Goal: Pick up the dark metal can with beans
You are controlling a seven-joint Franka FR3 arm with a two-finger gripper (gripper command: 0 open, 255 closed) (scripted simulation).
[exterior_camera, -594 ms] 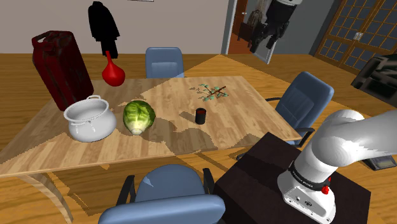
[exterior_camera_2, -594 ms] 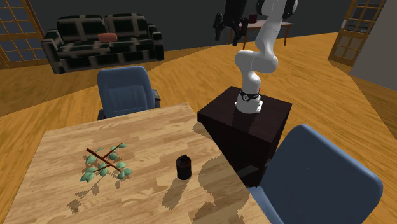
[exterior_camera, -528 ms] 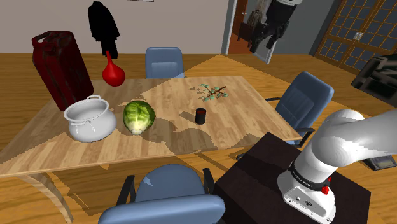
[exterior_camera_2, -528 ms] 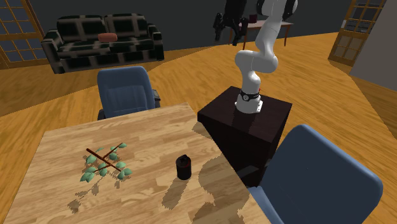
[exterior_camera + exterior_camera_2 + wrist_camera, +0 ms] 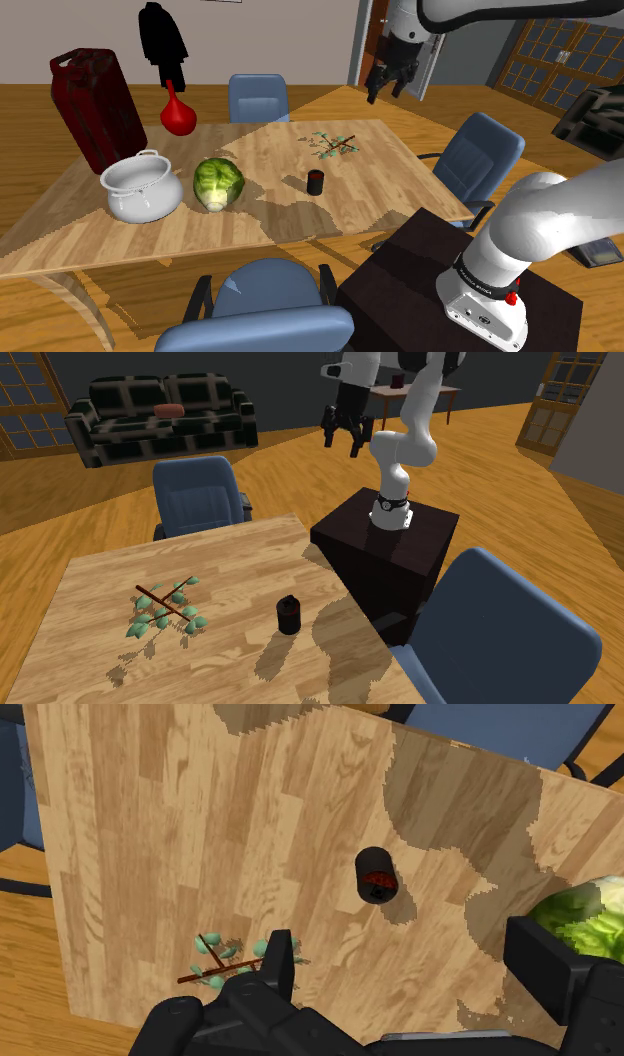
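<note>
A small dark can [image 5: 315, 182] stands upright on the wooden table [image 5: 270, 160], open end up with reddish beans inside [image 5: 377, 875]. It is near the table edge closest to the stand [image 5: 289, 615]. My black gripper [image 5: 385, 88] hangs high in the air near the stand, well apart from the can [image 5: 341, 440]. In the wrist view its fingers [image 5: 278, 962] stand wide apart, so the gripper [image 5: 410, 966] is open and holds nothing. The can lies ahead of the fingers.
A leafy twig [image 5: 333, 144] lies beyond the can. A cabbage [image 5: 218, 184], white pot [image 5: 142, 187], red vase [image 5: 178, 112] and dark red canister [image 5: 98, 110] stand toward the shoulder view's left. Blue chairs [image 5: 480, 155] ring the table; a sofa [image 5: 160, 412] stands behind.
The arm has swung and the gripper has come down and toward the table, moving to the left in both exterior views. The can and other objects have not moved.
</note>
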